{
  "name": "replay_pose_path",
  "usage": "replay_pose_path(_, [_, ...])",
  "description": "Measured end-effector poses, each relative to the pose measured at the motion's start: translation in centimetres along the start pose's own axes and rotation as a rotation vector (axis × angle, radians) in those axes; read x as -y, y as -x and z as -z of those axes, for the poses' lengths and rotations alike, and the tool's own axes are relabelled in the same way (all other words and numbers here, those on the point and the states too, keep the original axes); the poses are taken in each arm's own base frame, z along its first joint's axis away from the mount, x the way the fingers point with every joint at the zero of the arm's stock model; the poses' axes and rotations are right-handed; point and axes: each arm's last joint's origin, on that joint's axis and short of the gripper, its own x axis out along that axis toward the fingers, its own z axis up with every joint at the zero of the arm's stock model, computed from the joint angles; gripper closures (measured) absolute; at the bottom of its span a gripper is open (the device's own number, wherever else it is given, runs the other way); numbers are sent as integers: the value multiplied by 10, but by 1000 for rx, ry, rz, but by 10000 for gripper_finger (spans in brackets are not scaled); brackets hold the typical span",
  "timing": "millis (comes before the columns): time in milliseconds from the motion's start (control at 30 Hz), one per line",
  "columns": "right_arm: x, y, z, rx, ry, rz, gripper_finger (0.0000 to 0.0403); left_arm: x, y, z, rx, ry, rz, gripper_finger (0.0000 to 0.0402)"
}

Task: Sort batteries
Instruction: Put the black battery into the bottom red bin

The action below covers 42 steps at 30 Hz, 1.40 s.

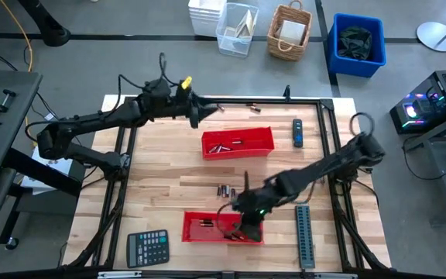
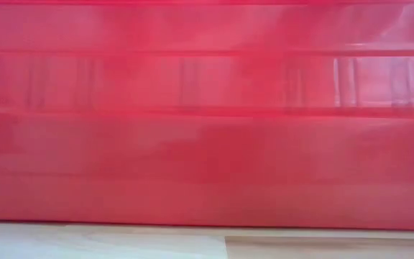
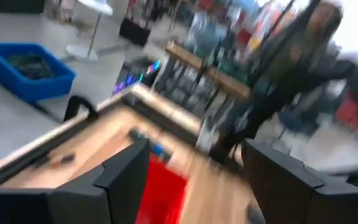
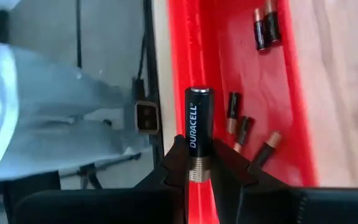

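A black-and-copper battery (image 4: 199,134) marked DURACELL is clamped between the fingers of the right gripper (image 4: 199,169), its copper end seated in the grip and its black end projecting straight out ahead of the fingertips, long axis in line with the gripper. It hangs over the edge of the near red tray (image 1: 207,227), which already holds several loose batteries (image 4: 238,124) lying at mixed angles, with two more (image 4: 266,28) side by side farther along the tray floor. In the high view the right gripper (image 1: 248,227) sits at the right end of that tray. A small group of batteries (image 1: 224,189) rests on the bare wood between the two trays, and the far red tray (image 1: 237,142) contains further cells. The left gripper (image 1: 194,113) is held above the far left part of the table, its fingers (image 3: 126,171) spread apart with nothing between them. The surface is a pale butcher-block wooden table (image 1: 169,178) in a black frame, carrying a calculator (image 1: 147,248), a grey ridged strip (image 1: 305,232) and a black-and-blue device (image 1: 297,132). Beyond it on the grey floor stand a blue bin (image 1: 356,44), a wicker basket (image 1: 289,32) and a clear plastic box (image 1: 237,29). The low view is filled by the red tray's wall (image 2: 207,129).
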Motion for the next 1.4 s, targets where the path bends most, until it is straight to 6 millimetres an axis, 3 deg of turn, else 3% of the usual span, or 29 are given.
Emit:
replay_pose_path(167, [13, -41, 5, -8, -204, 121, 370, 11, -2, 19, -147, -102, 9, 154])
replay_pose_path(300, [20, -50, 6, -2, -362, 182, 311, 29, -3, 27, -170, -136, 81, 154])
replay_pose_path(467, [8, -35, -9, 38, -406, 190, 222, 49, 6, 27, -157, -136, 156, 154])
replay_pose_path(600, [-3, -9, -25, 82, -365, 275, 201, 63, 21, 25, -151, -137, 198, 154])
replay_pose_path(667, [-3, 4, -30, 107, -430, 343, 199, 68, 29, 26, -158, -143, 192, 154])
replay_pose_path(800, [25, 15, -33, 89, -631, 493, 198, 65, 48, 53, -172, -97, 101, 154])
replay_pose_path(900, [58, 5, -31, 76, -737, 561, 198, 54, 60, 91, -221, -28, 14, 154])
replay_pose_path(1067, [102, -19, -25, 89, -912, 523, 197, 42, 76, 148, -323, 127, -73, 154])
replay_pose_path(1200, [116, -24, -20, 95, -995, 547, 206, 43, 82, 167, -330, 179, -110, 154])
replay_pose_path(1400, [115, -35, -19, 113, -1065, 541, 224, 47, 84, 172, -333, 141, -114, 154])
